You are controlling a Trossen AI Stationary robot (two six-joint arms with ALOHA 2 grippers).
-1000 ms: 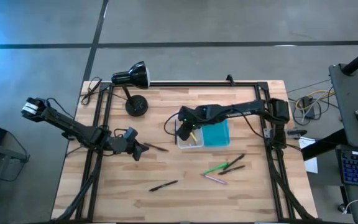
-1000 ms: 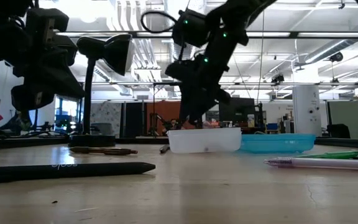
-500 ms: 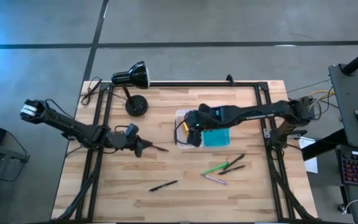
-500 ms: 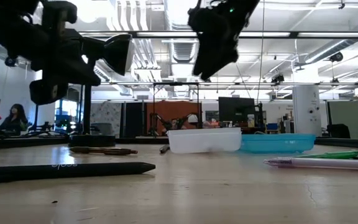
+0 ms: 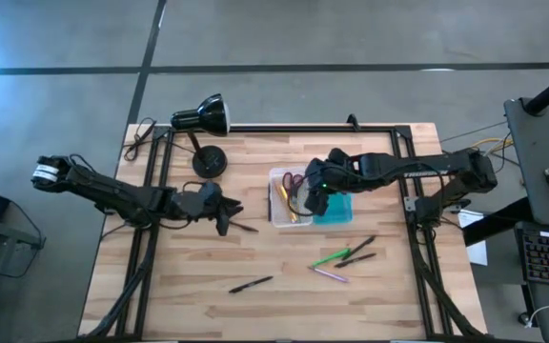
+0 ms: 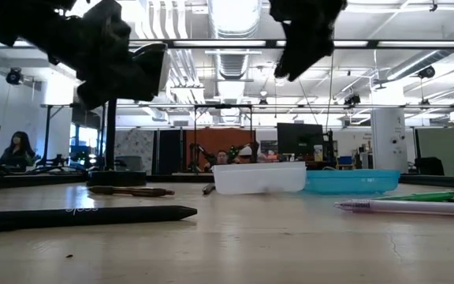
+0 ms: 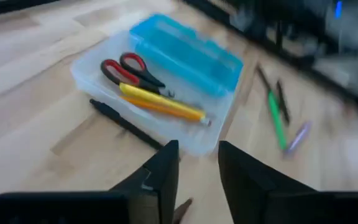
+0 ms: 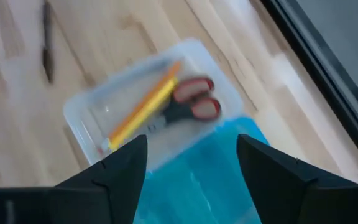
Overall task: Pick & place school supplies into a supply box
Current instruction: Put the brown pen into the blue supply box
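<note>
The supply box [image 5: 305,198] lies open mid-table, its clear half [image 7: 104,81] beside its teal half [image 7: 188,53]. In the clear half lie red-handled scissors [image 8: 194,106], a yellow pen [image 8: 143,113] and an orange pen [image 7: 157,109]. My right gripper [image 5: 313,195] hovers open above the box, nothing between its fingers [image 8: 126,165]. My left gripper [image 5: 229,217] stands open left of the box, above the table, holding nothing. A brown pen [image 5: 244,227] lies on the wood just by it. A black pen [image 7: 126,124] lies against the clear half's outer wall.
Loose on the near part of the table: a black pen [image 5: 251,283], a green pen [image 5: 332,257], two dark pens [image 5: 358,250] and a pink pen [image 5: 330,275]. A black desk lamp [image 5: 203,116] with a round base [image 5: 209,160] stands at the far left.
My right gripper has risen out of the box's clear half and drawn back toward the table's right edge; a yellow pen now lies in that half. My left gripper has moved up and toward the box, rolling as it went.
</note>
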